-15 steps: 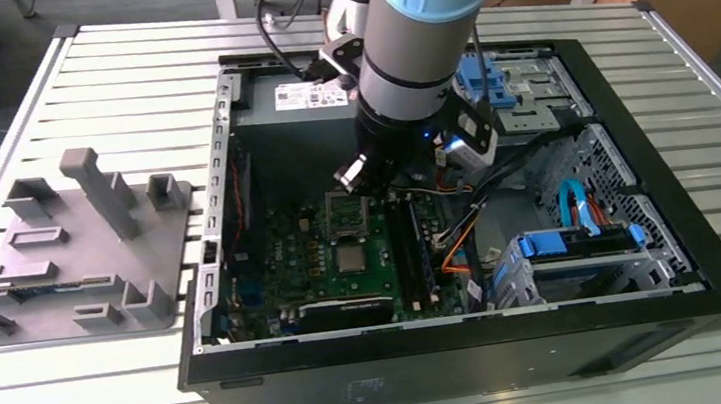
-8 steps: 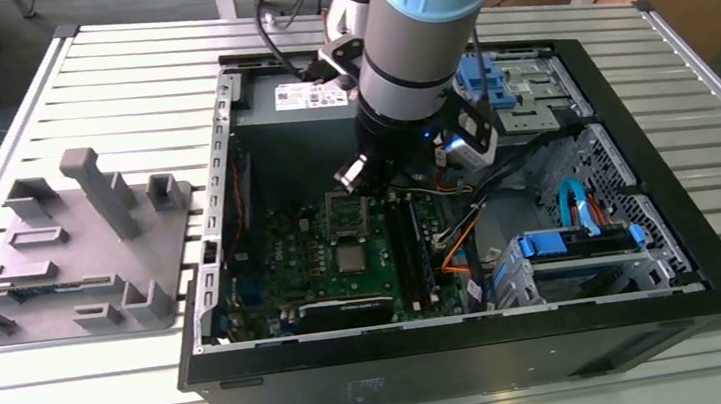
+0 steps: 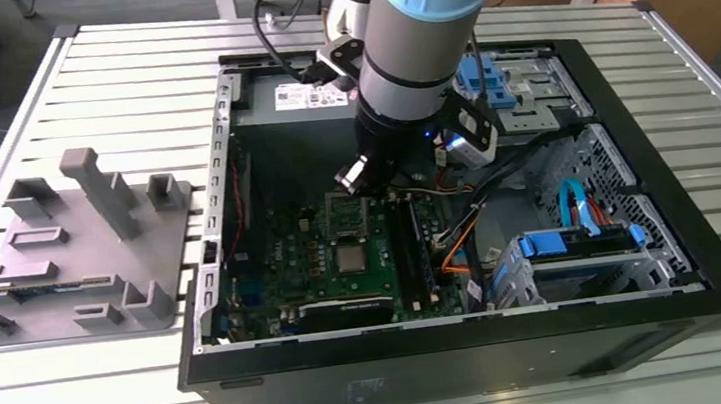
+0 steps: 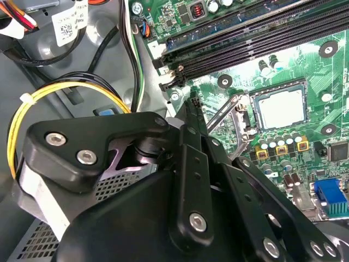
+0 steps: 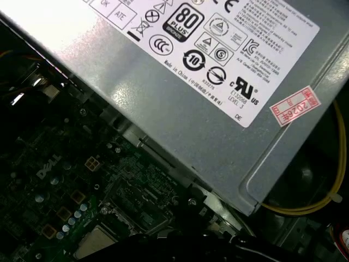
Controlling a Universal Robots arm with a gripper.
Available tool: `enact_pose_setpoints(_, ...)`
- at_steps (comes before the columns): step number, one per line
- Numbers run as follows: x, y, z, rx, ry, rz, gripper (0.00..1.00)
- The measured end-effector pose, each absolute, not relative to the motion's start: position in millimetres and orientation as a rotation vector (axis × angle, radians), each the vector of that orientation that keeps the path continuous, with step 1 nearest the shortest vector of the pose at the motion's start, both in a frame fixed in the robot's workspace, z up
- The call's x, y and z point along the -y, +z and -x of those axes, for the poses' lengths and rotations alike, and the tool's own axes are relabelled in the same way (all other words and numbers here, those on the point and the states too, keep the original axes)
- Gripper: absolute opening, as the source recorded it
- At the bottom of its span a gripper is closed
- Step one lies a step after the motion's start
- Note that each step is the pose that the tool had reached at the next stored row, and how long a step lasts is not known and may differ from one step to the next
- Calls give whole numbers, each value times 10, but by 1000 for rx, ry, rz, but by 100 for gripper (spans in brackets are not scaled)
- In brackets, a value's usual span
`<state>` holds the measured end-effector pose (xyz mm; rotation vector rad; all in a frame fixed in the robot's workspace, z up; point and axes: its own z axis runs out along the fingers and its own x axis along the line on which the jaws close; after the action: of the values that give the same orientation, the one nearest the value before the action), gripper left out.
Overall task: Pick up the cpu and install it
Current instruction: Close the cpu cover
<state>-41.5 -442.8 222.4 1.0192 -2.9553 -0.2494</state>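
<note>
Before me: open black computer case (image 3: pixel 484 355) on my slatted metal table (image 3: pixel 121 96); green motherboard (image 3: pixel 340 264); grey power supply (image 5: pixel 180 98); grey holder tray (image 3: pixel 71 252) beside the case.

green motherboard (image 3: pixel 339 254), silver-grey cpu (image 4: pixel 281 107), black case (image 3: pixel 484 355), blue drive caddies (image 3: pixel 580 241), grey holder blocks (image 3: pixel 71 252), yellow cable (image 4: pixel 32 112), white-labelled grey PSU (image 5: pixel 180 93)

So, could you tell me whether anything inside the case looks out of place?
Nothing stands out. The cpu sits flat and square in its socket on the motherboard, and the socket lever is raised.
</note>
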Motion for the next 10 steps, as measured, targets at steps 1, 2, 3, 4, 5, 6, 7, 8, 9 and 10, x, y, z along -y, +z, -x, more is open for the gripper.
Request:
enact_pose_setpoints(1, 4429, 2228, 416, 2955, -249, -1021, 11)
enact_pose_setpoints(2, 4429, 2237, 416, 2954, -249, -1022, 11)
enact_pose_setpoints(3, 4429, 2248, 416, 2953, -249, -1024, 11)
enact_pose_setpoints(4, 4429, 2261, 416, 2953, -249, -1026, 11)
enact_pose_setpoints(5, 4429, 2275, 416, 2952, -249, -1028, 11)
enact_pose_setpoints(6, 4430, 2287, 416, 2951, -249, -1030, 11)
enact_pose_setpoints(7, 4430, 2296, 416, 2950, -249, -1032, 11)
enact_pose_setpoints(8, 4430, 2297, 416, 2949, -249, -1034, 11)
enact_pose_setpoints(9, 4429, 2296, 415, 2949, -248, -1036, 11)
enact_pose_setpoints(10, 4430, 2297, 415, 2948, -247, -1036, 11)
